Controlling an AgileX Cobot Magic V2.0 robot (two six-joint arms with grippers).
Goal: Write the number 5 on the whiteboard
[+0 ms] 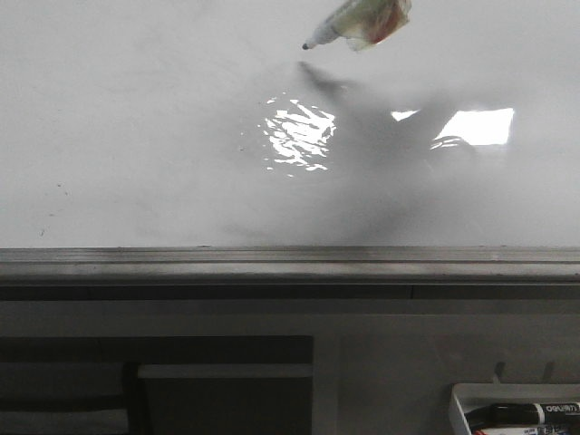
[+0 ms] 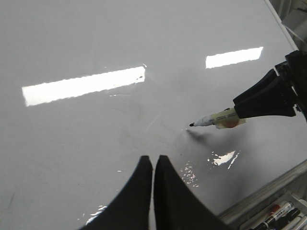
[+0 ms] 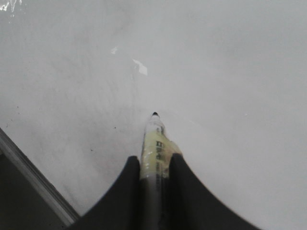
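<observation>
The whiteboard (image 1: 136,136) is large, glossy and white, with a grey metal frame edge (image 1: 272,258) along its near side. I see no number 5 on it; only faint smudges show. My right gripper (image 3: 154,160) is shut on a marker pen (image 3: 154,143) wrapped in yellowish tape. The pen's black tip (image 3: 155,114) points at the board, held just above it with its shadow close below. The pen also shows in the front view (image 1: 358,23) and in the left wrist view (image 2: 218,118). My left gripper (image 2: 153,160) is shut and empty above the board, apart from the pen.
A small white tray (image 1: 460,399) with black markers (image 1: 535,414) stands in front of the board at the near right; it also shows in the left wrist view (image 2: 249,218). Bright light reflections lie on the board (image 1: 299,136). A dark shelf (image 1: 154,381) sits below the frame.
</observation>
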